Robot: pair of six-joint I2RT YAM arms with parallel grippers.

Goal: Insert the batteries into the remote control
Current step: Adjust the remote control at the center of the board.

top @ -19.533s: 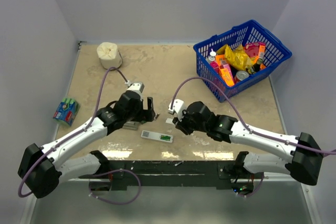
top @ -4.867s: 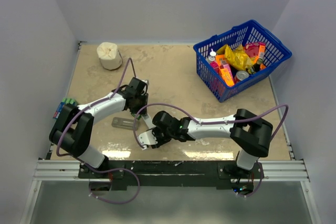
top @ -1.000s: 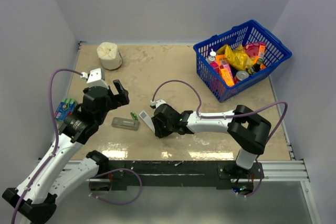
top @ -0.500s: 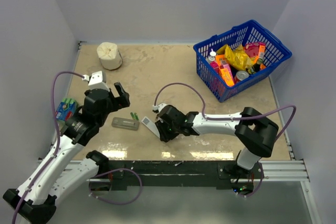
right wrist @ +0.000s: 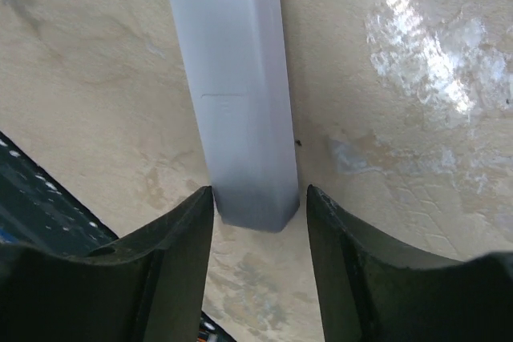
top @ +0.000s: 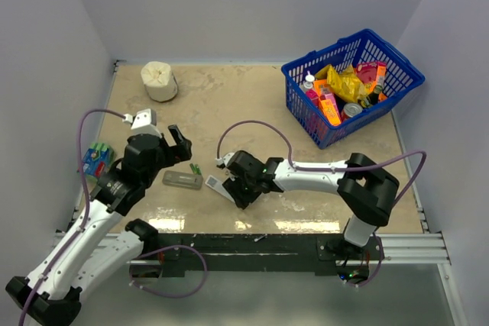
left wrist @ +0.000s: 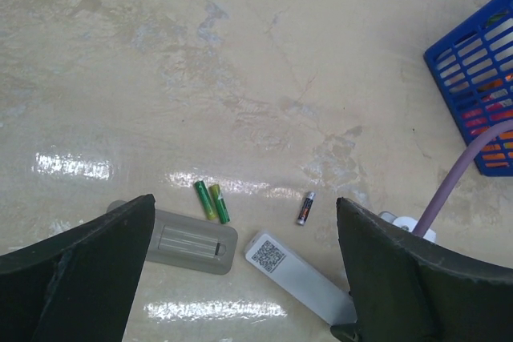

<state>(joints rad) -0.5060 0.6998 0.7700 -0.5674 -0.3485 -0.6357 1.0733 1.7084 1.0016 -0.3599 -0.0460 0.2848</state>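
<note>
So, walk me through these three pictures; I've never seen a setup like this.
The machine is two robot arms bolted to the near edge of a table, each ending in two fingers. The wide picture looks down from above and behind them; the other two come from cameras on each wrist. On the table lie a white remote control, a flat grey piece, two green batteries, a dark battery, a wrapped battery pack, a paper roll and a blue basket of groceries. The left fingers are wide open above the table, holding nothing. The right fingers flank the remote's end; whether they grip it is unclear.
</note>
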